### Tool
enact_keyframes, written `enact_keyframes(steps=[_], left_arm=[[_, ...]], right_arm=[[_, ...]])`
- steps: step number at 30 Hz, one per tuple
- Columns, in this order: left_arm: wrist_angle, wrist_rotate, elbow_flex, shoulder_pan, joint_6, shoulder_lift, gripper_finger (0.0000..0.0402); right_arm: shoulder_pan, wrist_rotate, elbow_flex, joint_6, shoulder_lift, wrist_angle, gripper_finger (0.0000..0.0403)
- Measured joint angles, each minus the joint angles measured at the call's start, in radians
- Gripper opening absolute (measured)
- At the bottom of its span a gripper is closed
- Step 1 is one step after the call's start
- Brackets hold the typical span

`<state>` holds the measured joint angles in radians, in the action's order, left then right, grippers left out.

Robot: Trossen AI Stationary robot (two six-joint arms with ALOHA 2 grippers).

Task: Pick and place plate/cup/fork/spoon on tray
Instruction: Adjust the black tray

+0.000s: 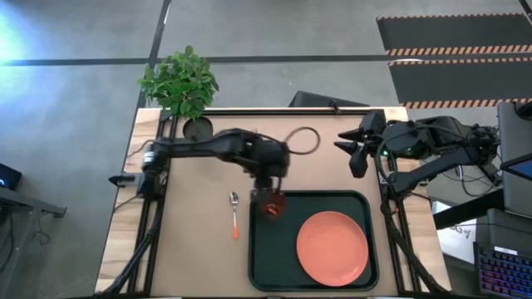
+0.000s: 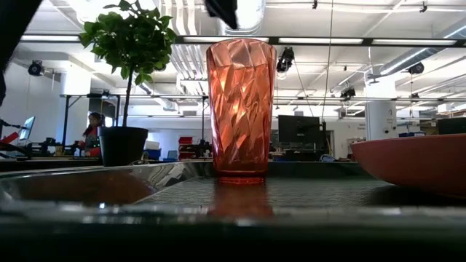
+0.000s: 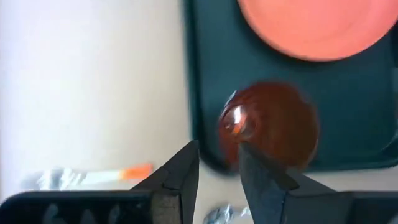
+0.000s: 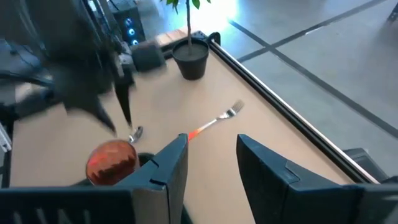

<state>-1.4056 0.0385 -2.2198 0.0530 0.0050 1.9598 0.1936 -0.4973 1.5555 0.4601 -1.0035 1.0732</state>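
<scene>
cup [image 1: 273, 206] upright in tray [image 1: 274, 274] corner, released | left tool [image 1: 264, 193] above, fingers spread | right tool [image 1: 356, 154] spread, empty | fork hidden in high view | spoon [image 1: 235, 213] beside tray

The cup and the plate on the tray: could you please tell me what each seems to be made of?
The cup: probably clear red-brown plastic, possibly glass; its faceted wall lets light through and glints. The plate: likely matte coral plastic or melamine; an even colour with no sharp shine. Both rest on the tray.
</scene>
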Motion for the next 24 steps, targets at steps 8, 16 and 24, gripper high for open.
enact_keyframes(steps=[8, 16, 24], left_arm=[[-0.067, 0.055, 0.182, 0.048, -0.302, -0.233, 0.0073], [-0.003, 0.284, 0.576, 0.177, -0.905, -0.432, 0.0072], [0.42, 0.368, 0.951, 0.295, -1.487, -0.493, 0.0072]], right_arm=[[0.0, -0.005, -0.001, 0.045, -0.011, 0.053, 0.0061], [0.0, -0.07, -0.001, -0.001, -0.013, 0.053, 0.0088], [0.0, -0.103, -0.001, -0.016, -0.021, 0.054, 0.0117]])
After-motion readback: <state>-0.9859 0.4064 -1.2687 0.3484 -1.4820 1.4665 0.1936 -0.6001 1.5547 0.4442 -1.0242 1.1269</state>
